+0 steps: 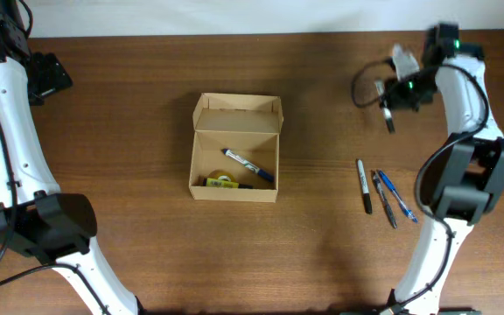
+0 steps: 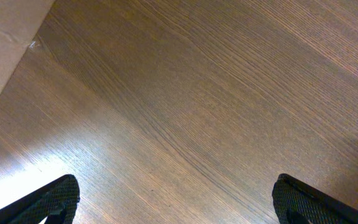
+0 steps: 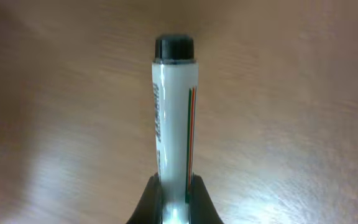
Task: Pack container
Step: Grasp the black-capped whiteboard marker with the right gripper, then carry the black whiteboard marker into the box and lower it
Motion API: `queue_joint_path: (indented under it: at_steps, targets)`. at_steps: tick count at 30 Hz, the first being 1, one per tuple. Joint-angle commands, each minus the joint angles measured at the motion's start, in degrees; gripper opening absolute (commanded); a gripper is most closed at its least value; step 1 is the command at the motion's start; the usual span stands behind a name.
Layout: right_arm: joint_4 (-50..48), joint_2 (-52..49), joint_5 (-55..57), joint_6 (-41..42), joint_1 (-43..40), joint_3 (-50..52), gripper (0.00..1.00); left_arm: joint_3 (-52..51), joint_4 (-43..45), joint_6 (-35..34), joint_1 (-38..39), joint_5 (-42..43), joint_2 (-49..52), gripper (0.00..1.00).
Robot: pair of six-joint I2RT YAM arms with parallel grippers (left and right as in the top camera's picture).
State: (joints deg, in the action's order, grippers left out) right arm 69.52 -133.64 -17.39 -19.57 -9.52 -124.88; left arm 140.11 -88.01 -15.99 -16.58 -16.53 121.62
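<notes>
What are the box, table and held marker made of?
The box looks like matte tan cardboard, folded flaps. The table seems wood or wood-look laminate: brown grain, soft sheen. The held marker appears glossy white plastic, black cap.

Quick count: one box (image 1: 234,194), one blue-ended marker (image 1: 248,164) plus one yellow thing (image 1: 220,182) inside, three pens (image 1: 365,186) (image 1: 383,199) (image 1: 398,198) outside, one black-capped marker (image 3: 174,112) in right gripper (image 3: 174,196).

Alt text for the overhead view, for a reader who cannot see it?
An open cardboard box sits mid-table holding a blue-capped marker and a yellow item. At upper right the right gripper holds a white marker; three pens lie side by side below it. The left gripper is at far upper left.
</notes>
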Motion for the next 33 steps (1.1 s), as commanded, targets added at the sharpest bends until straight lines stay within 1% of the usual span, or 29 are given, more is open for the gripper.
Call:
queue_joint_path:
  at_steps: [1, 5, 8, 12, 15, 18, 26, 31, 33]
  targets:
    - [5.75, 5.2, -4.68, 2.75, 7.04, -11.69, 0.04, -0.33, -0.04, 0.66, -0.09, -0.17, 0.42, 1.0]
    - [13.35, 5.95, -2.67, 1.81, 15.87, -22.56, 0.04, -0.33, -0.04, 0.66, -0.09, -0.17, 0.42, 1.0]
    - [17.55, 5.95, 1.31, -5.55, 23.56, -26.6, 0.04, -0.33, -0.04, 0.66, -0.09, -0.17, 0.42, 1.0]
    - [19.89, 5.66, 6.93, -16.37, 32.98, -26.16, 0.04, -0.33, -0.04, 0.66, -0.09, -0.17, 0.42, 1.0]
    - [19.17, 5.66, 7.78, -24.33, 38.6, -22.95, 0.04, -0.33, -0.04, 0.66, -0.09, -0.17, 0.42, 1.0]
    - [16.31, 5.57, 7.78, -28.26, 41.68, -18.25, 0.04, -0.33, -0.04, 0.66, -0.09, -0.17, 0.42, 1.0]
    - [4.28, 5.55, 6.01, -28.22, 43.89, 0.09, 0.04, -0.33, -0.04, 0.66, -0.09, -0.17, 0.42, 1.0]
    - [-0.04, 5.55, 5.6, -28.17, 44.37, 9.9, 0.04, -0.33, -0.04, 0.66, -0.09, -0.17, 0.42, 1.0]
    - [-0.9, 5.55, 5.6, -28.11, 44.52, 12.28, 0.04, -0.33, -0.04, 0.66, -0.09, -0.17, 0.42, 1.0]
